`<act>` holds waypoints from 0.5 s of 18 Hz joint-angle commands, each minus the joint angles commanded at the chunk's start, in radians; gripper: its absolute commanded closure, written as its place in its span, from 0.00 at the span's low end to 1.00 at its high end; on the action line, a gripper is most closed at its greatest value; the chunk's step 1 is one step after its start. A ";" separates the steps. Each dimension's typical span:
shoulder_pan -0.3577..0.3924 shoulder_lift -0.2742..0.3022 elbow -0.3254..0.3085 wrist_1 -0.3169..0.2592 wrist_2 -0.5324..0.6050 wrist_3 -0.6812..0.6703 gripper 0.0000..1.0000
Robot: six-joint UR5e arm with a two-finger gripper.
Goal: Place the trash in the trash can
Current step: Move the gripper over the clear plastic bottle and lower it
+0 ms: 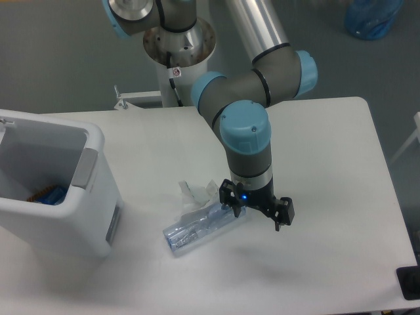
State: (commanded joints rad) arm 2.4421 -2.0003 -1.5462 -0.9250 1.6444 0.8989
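The crushed bottle [200, 228] lies on its side on the white tabletop [328, 170], slanting from lower left up to the right. Its upper right end sits under the left finger [226, 197] of the gripper [256, 209], while most of its body stretches out to the left of the jaws, not between them. The jaws stand apart, holding nothing, the right finger hanging over bare tabletop well to the right of the bottle. Whether the left finger touches the bottle cannot be told. The small crumpled wrapper [195, 191] rests just behind the bottle, to the left of the gripper. Further left stands the big white trash can [95, 197], open at the top, with a grey handle patch on its near wall and something blue inside. A blue bag [373, 18] lies on the floor beyond the tabletop's far right corner
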 joint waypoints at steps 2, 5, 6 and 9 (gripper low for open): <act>0.000 0.003 -0.011 0.000 -0.002 0.000 0.00; -0.002 0.006 -0.029 0.005 -0.003 0.000 0.00; -0.003 0.006 -0.034 0.008 -0.003 0.000 0.00; -0.006 0.002 -0.043 0.008 -0.003 0.000 0.00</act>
State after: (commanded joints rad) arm 2.4360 -1.9987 -1.5891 -0.9173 1.6414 0.8989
